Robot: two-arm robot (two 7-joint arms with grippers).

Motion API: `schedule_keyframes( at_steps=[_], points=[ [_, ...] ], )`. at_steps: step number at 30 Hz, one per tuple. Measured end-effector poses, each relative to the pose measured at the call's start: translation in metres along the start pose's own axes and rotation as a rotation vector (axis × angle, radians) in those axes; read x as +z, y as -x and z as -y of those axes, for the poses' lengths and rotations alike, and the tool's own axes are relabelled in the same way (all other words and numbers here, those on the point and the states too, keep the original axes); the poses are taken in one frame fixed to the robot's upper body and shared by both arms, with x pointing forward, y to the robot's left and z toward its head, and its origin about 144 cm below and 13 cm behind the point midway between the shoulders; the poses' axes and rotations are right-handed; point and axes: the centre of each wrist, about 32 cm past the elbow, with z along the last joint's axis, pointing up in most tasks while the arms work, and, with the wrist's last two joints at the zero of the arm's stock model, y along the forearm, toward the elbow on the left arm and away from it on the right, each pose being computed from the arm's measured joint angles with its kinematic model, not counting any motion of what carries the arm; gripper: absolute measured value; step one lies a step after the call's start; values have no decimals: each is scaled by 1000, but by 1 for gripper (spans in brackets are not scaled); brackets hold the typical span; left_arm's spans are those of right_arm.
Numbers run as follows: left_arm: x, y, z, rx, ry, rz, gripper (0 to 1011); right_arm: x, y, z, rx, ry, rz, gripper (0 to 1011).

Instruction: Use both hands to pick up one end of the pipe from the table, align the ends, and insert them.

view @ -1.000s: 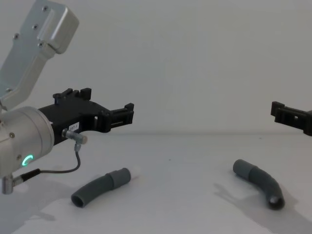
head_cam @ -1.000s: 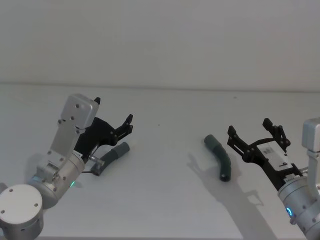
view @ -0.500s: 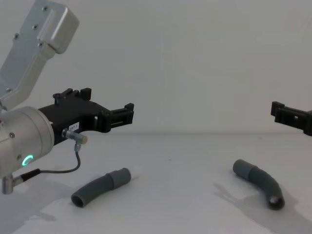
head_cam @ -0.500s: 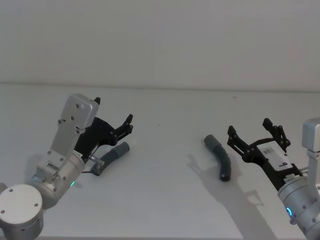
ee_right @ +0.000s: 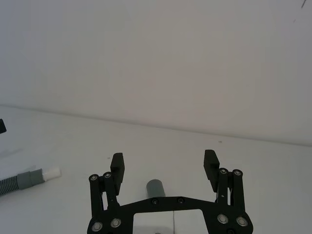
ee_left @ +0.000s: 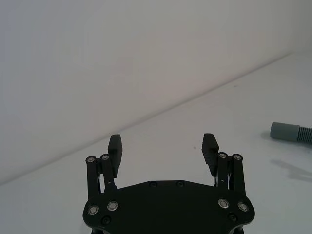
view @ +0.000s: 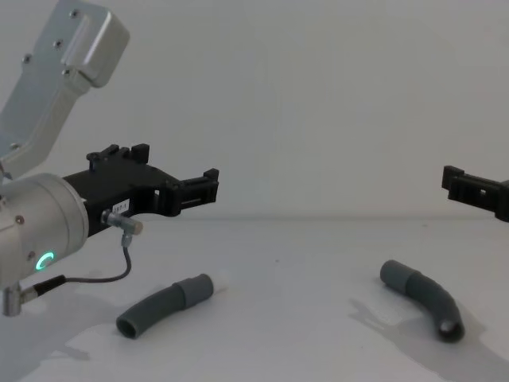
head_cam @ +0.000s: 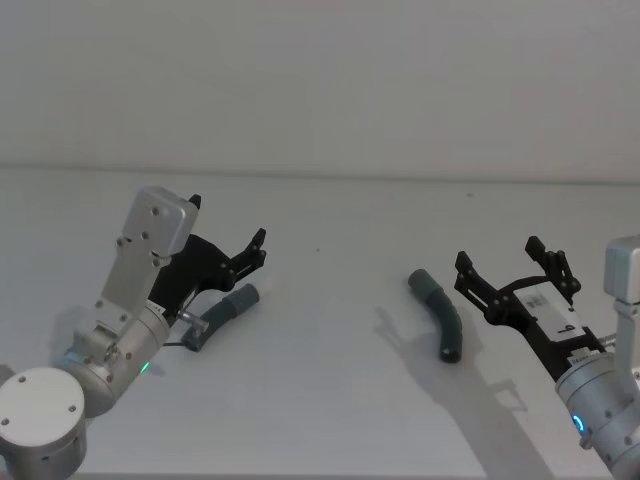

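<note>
Head view: the pipe lies in two separate pieces, well apart on the table (head_cam: 320, 400). The spigot piece (head_cam: 225, 311) rests flat on the robot's left, curved, its white tip (head_cam: 262, 288) pointing toward the middle. The socket piece (head_cam: 440, 315) lies on the right, also curved, with its smooth grey cuff (head_cam: 420, 283) at the far end. Neither piece is touched. The left gripper (head_cam: 227, 220) hangs raised above the spigot piece, jaws spread wide and holding nothing; a green ring light (view: 46, 259) glows on its wrist in the chest view. The right gripper (head_cam: 498, 252) sits just to the right of the socket piece, jaws likewise spread and empty; in the right wrist view the cuff shows between its fingers, farther off
</note>
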Motion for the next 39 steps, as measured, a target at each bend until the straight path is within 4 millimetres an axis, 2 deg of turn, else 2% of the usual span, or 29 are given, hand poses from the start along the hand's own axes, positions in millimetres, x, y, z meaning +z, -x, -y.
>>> schedule_keyframes(
  at_steps=[13,26,39],
  points=[
    [13,-13,-1,-53,-88,-20,1000,0,0,0,0,0,0,1000],
    [32,-40,-1,-169,-221,-74,1000,0,0,0,0,0,0,1001],
    [35,-58,4,-250,-319,-90,1000,0,0,0,0,0,0,1001]
  ],
)
